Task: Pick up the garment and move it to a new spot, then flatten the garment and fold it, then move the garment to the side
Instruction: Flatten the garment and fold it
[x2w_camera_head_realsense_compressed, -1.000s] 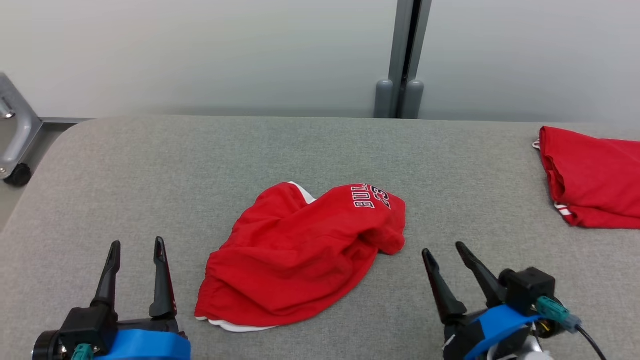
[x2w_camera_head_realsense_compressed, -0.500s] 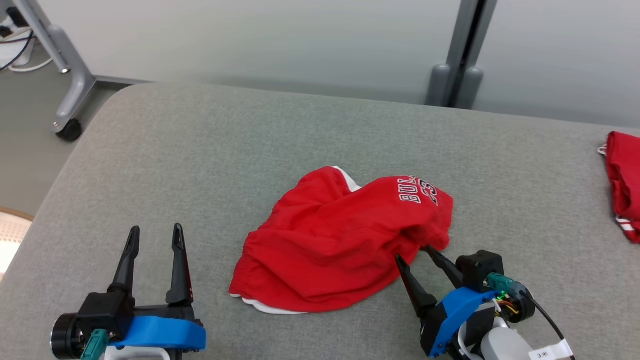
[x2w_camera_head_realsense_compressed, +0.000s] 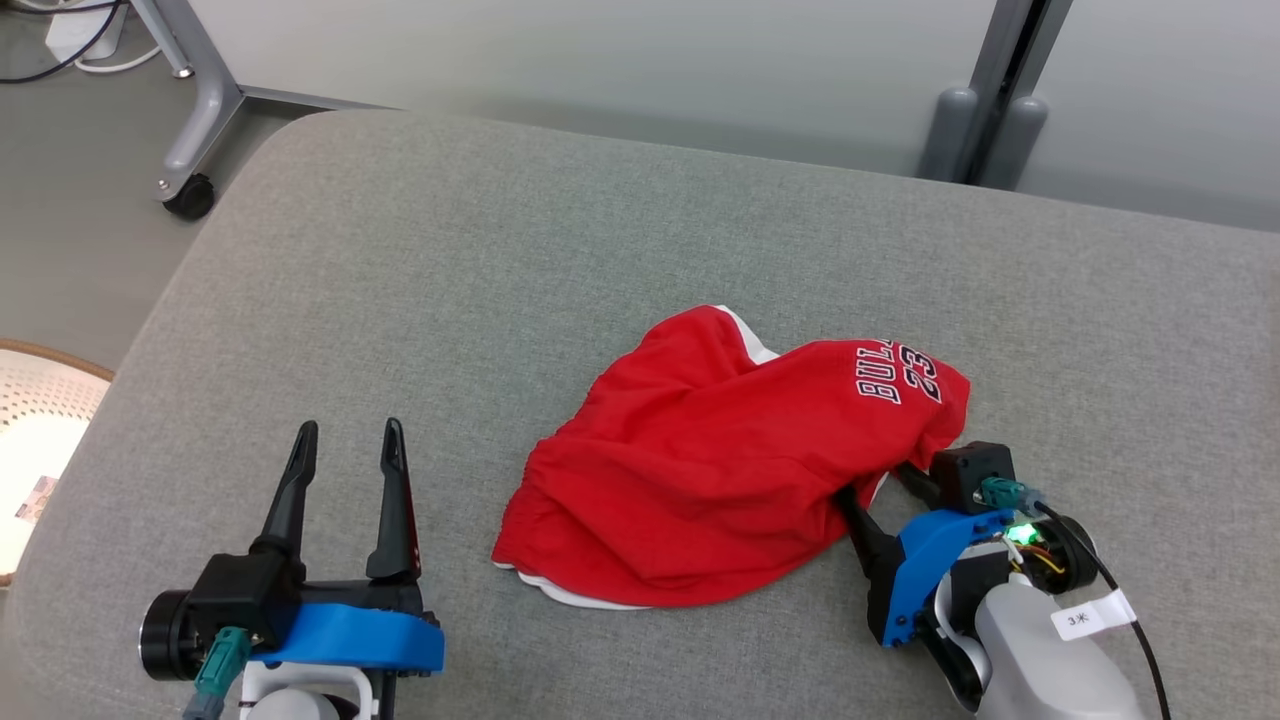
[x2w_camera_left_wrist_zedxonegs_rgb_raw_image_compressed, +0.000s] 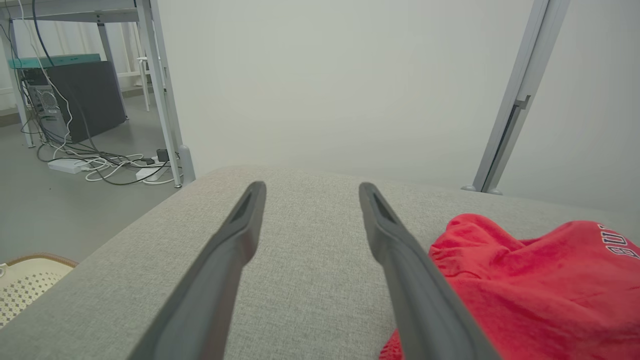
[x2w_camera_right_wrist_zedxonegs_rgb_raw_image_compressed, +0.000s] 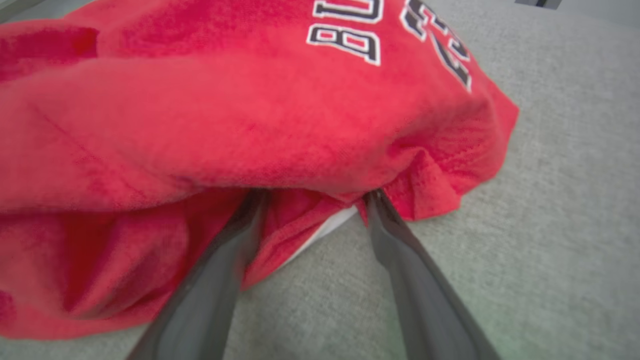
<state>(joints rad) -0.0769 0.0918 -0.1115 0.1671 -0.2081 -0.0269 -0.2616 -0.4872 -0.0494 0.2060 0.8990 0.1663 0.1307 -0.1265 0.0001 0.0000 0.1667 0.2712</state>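
A lab, with floor cables (x2w_camera_left_wrist_zedxonegs_rgb_raw_image_compressed: 102, 167) and computer tower (x2w_camera_left_wrist_zedxonegs_rgb_raw_image_compressed: 46, 107).

One red garment (x2w_camera_head_realsense_compressed: 720, 470), one grey counter (x2w_camera_head_realsense_compressed: 500, 250) and one basket (x2w_camera_head_realsense_compressed: 40, 400) at the left are counted; two pincers are seen: left pincer (x2w_camera_head_realsense_compressed: 348, 428), right pincer (x2w_camera_head_realsense_compressed: 878, 490).

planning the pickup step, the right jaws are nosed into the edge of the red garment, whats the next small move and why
Probably close the right gripper. Its jaws stand open with both tips tucked under a fold at the right edge of the red garment, so cloth lies between them; shutting should pinch it before any lift.
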